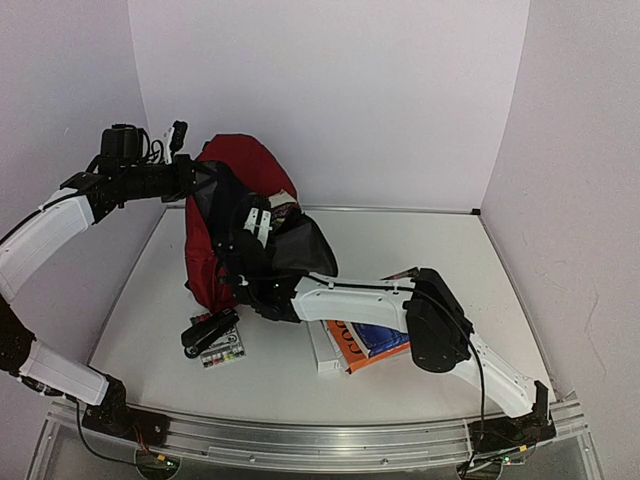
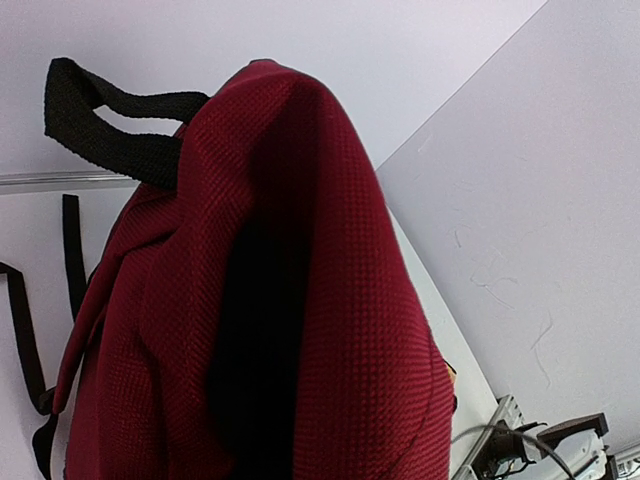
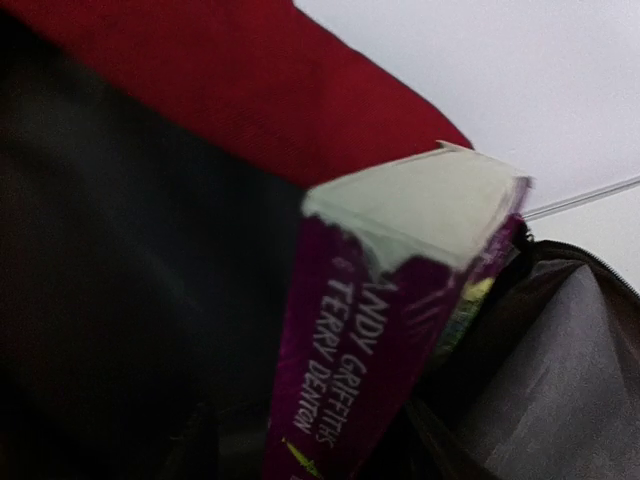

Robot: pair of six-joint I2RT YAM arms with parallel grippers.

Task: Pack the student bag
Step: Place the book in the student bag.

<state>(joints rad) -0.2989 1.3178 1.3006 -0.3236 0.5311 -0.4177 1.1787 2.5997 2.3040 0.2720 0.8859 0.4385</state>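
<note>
One red bag [image 1: 245, 165] stands at the table's [image 1: 450, 260] 10 o'clock, its top pinched tight in the left gripper [image 1: 183, 172]. The right wrist view shows one purple book [image 3: 400, 330] inside. The right gripper [image 1: 260, 222] is at the mouth (released or grasping, I cannot tell). At least two more books [image 1: 365, 345] lie at the bag's 5 o'clock.

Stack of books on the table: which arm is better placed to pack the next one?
Probably right. The left gripper holds the backpack up by its top; the right gripper is at its opening, and the stack of books lies near the right arm.
</note>
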